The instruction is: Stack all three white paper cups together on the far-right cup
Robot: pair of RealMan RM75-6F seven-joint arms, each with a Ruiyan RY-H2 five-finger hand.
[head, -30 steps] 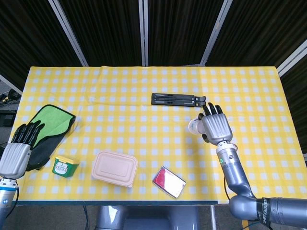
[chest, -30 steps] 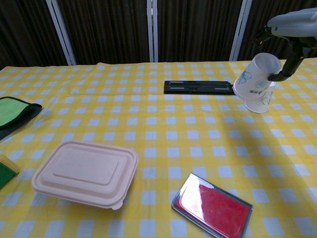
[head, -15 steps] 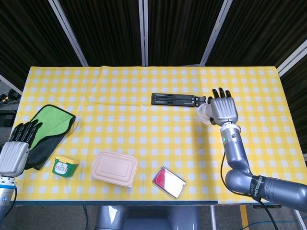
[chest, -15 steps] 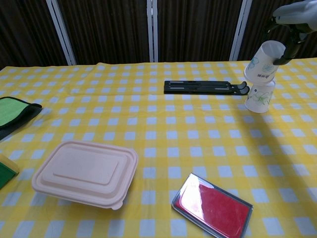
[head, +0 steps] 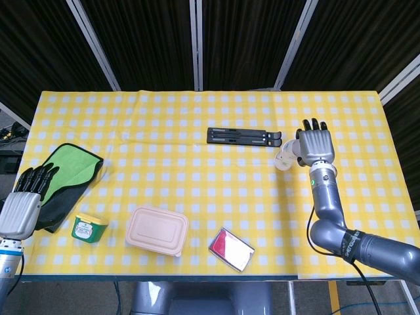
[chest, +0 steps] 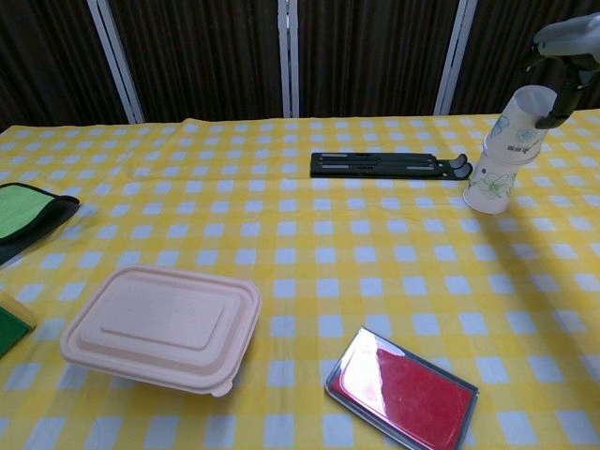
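Starting from the left, the left hand point(head: 23, 203) is parked over the table's left edge, fingers apart, nothing held. Over at far right, an upside-down cup point(chest: 520, 120) is gripped by the right hand point(head: 316, 146) and sits tilted on the standing cup point(chest: 490, 184), so it's the stacking step; squaring and lowering look needed next. Yellow checked tablecloth point(head: 164, 131), dark curtains point(head: 144, 39) behind.
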